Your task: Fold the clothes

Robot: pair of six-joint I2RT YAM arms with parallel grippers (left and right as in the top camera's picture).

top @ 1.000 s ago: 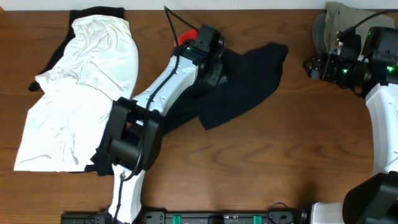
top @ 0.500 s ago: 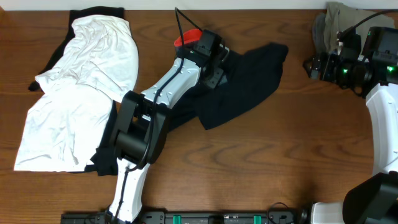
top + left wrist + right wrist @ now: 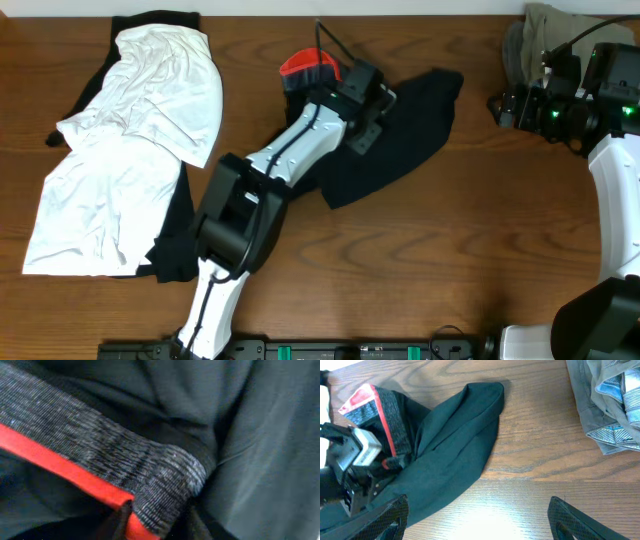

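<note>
long black stretch pants (image 3: pixel 400 130): crumpled on brown wooden table (image 3: pixel 450 260), centre-back. grey knit waistband with red-orange edge (image 3: pixel 125 470): bunched right against left gripper (image 3: pixel 365 100), one dark fingertip (image 3: pixel 121 519) touching the red edge; clamped or not, cannot tell. right gripper (image 3: pixel 477 520): spread wide, empty, well right of pants, near folded khaki-beige garment (image 3: pixel 610 405)

White arms (image 3: pixel 300 150), black joints (image 3: pixel 225 210), black right gripper (image 3: pixel 476 500).
</note>
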